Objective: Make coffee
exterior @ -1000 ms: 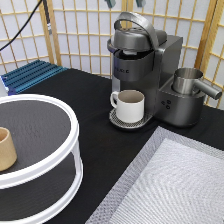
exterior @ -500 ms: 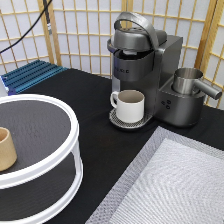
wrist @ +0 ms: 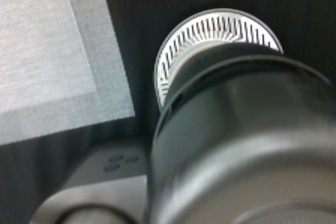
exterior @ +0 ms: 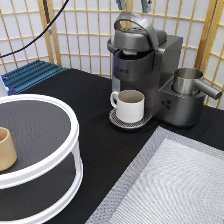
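The grey coffee machine stands at the back of the black table, with its lid open and its arched handle over the top. A cream mug with a handle sits on the round drip tray under the spout. My gripper is at the exterior view's top edge, just above the machine's handle. Only its two fingertips show, apart, with nothing between them. The wrist view looks down on the machine's dark top and the drip tray grille. The coffee pod is hidden or out of view.
A white round two-tier shelf stands at the exterior view's left, with a tan handleless cup on its top. A steel milk jug sits on the machine's right side. A grey mat covers the bottom right. A blue rack lies at the back left.
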{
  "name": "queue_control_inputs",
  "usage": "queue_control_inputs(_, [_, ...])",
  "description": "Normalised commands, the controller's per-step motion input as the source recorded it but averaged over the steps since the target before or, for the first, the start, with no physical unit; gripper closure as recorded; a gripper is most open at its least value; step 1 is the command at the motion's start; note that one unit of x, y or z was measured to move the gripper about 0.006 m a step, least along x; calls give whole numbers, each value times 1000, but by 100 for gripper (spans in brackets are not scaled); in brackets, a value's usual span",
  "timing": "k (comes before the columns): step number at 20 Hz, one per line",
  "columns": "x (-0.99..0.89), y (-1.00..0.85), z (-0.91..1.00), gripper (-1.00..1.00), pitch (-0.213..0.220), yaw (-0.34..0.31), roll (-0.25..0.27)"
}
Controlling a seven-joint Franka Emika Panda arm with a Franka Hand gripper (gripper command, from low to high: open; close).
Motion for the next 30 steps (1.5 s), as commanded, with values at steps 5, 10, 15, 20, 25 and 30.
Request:
queue_control_inputs(5, [-119, -194, -450, -100, 0, 0, -105])
queue_control_inputs(10, [-135, -258, -489, -100, 0, 0, -90])
queue_control_inputs(15, [-194, -368, -515, -100, 0, 0, -67])
queue_control_inputs(20, [-150, -375, -608, -100, 0, 57, -43])
queue_control_inputs(25, [-73, -559, -933, -100, 2, 161, -14])
queue_control_inputs(30, [-129, -680, -1000, -100, 16, 165, -37])
